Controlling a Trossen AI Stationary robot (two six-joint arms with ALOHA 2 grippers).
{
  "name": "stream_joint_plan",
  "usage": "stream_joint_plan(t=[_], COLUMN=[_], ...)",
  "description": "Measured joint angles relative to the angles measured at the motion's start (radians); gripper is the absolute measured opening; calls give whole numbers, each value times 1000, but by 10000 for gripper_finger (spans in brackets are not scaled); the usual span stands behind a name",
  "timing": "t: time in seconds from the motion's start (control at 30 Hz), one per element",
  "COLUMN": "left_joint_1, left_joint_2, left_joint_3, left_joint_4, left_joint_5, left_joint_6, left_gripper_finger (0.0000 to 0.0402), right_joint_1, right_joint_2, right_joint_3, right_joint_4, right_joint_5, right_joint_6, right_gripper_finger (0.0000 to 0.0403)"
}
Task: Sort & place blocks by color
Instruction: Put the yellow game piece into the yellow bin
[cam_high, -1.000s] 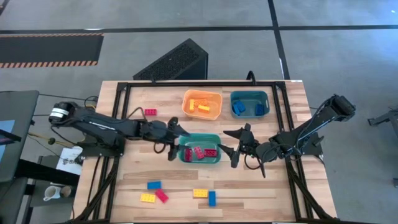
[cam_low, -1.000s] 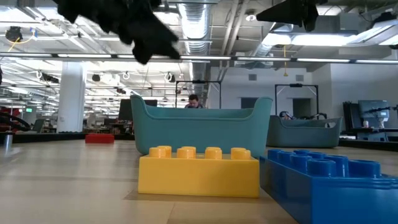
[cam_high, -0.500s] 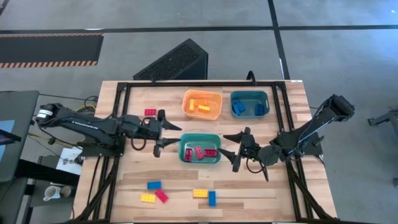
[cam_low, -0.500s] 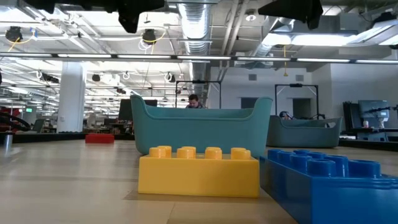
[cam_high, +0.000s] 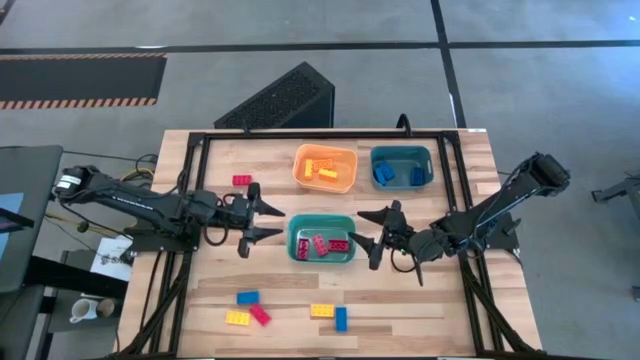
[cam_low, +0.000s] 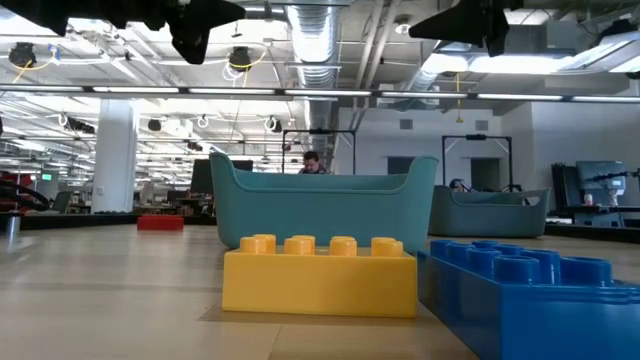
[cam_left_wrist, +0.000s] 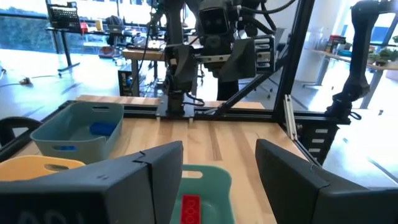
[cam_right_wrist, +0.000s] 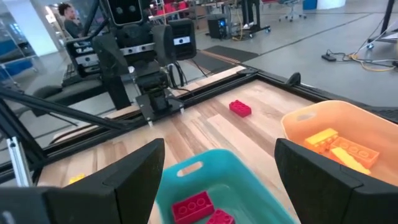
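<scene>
Three bins stand mid-table. The green bin (cam_high: 322, 238) holds red blocks (cam_left_wrist: 189, 208), the orange bin (cam_high: 325, 167) yellow ones and the blue bin (cam_high: 402, 166) blue ones. Loose blocks lie near the front edge: blue (cam_high: 247, 297), yellow (cam_high: 238, 317), red (cam_high: 261, 315), yellow (cam_high: 322, 310) and blue (cam_high: 341, 319). Another red block (cam_high: 241, 180) lies at the far left. My left gripper (cam_high: 266, 222) hovers open just left of the green bin, pointing level at it. My right gripper (cam_high: 366, 238) hovers open just right of that bin. Both are empty.
A black frame rail (cam_high: 330, 133) runs along the far edge and down both sides of the table. In the low view the front yellow block (cam_low: 320, 275) and blue block (cam_low: 530, 290) lie close to the camera, with the green bin (cam_low: 325, 205) behind them.
My left gripper has drawn back from over the green bin's left end toward the table's left edge. It has risen a little and tipped up to level. My right gripper has stayed where it was.
</scene>
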Motion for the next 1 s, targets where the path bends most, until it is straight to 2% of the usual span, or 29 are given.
stream_joint_plan(t=[0.33, 0.7, 0.83, 1.0], left_joint_1=[0, 5, 6, 6], left_joint_2=[0, -19, -43, -81], left_joint_3=[0, 0, 1, 1], left_joint_4=[-44, -39, -38, -52], left_joint_5=[31, -30, -37, -80], left_joint_6=[-23, 29, 52, 95], left_gripper_finger=[187, 187, 187, 187], right_joint_1=[0, 1, 0, 1], right_joint_2=[0, 1, 51, 179], right_joint_3=[0, 14, 72, 224], right_joint_4=[-8, -16, -18, -139], right_joint_5=[-3, -22, -70, -188], right_joint_6=[-3, -21, -96, -176], right_gripper_finger=[325, 325, 325, 325])
